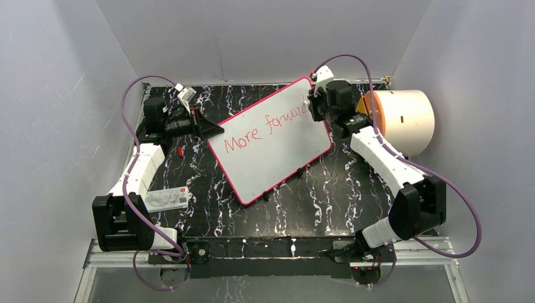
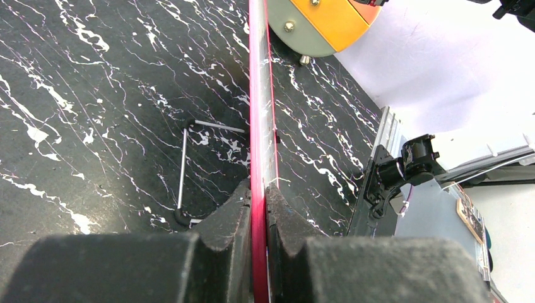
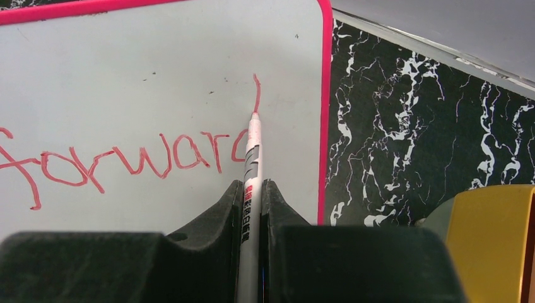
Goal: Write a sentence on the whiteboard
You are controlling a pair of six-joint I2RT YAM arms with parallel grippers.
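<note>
The whiteboard (image 1: 277, 142) lies tilted on the black marbled table, white with a red-pink rim. Red handwriting on it reads "More forward" (image 1: 265, 129); no second line shows. My left gripper (image 1: 211, 129) is shut on the board's left edge, seen edge-on in the left wrist view (image 2: 258, 126) between the jaws (image 2: 258, 208). My right gripper (image 1: 313, 107) is at the board's far right corner, shut on a white marker (image 3: 251, 183). The marker's red tip touches the board (image 3: 158, 76) on the stem of the "d" in "forward" (image 3: 126, 164).
A large cream and orange roll (image 1: 404, 120) stands at the right, close behind my right arm; it also shows in the right wrist view (image 3: 492, 240). A small white printed card (image 1: 167, 199) lies at the left. A small red piece (image 1: 181, 151) lies near the left arm. A thin metal stand wire (image 2: 183, 164) lies under the board.
</note>
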